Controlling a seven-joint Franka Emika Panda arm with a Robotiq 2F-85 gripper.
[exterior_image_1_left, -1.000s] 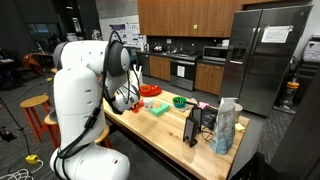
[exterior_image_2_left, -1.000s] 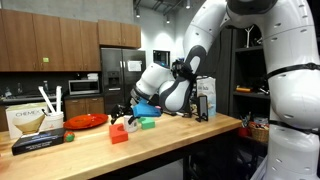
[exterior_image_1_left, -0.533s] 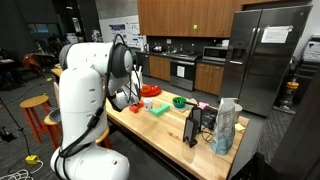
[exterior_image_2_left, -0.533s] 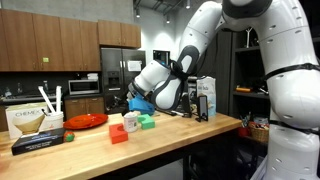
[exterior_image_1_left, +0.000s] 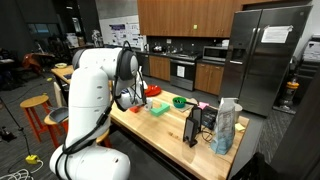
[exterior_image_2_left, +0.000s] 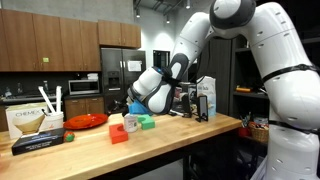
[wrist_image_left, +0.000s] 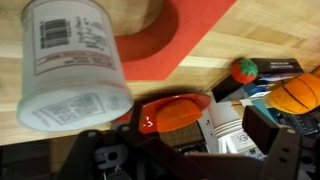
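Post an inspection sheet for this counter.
Surface: wooden counter, no spill seen.
Job's things: white container standing between red block and green block.
Clutter: red plate, boxes, carton, green bowl.
Grippers: fingers apart, nothing between them, close to the container.
Cables: black cable looped on the arm.
Surroundings: kitchen cabinets, steel fridge, stools.

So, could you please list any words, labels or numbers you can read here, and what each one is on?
"CHEMEX" on the cardboard box.
Too blurred to read: the barcode and print on the white container.
Too small to read: the label on the carton, the wall poster, the sheet on the fridge.
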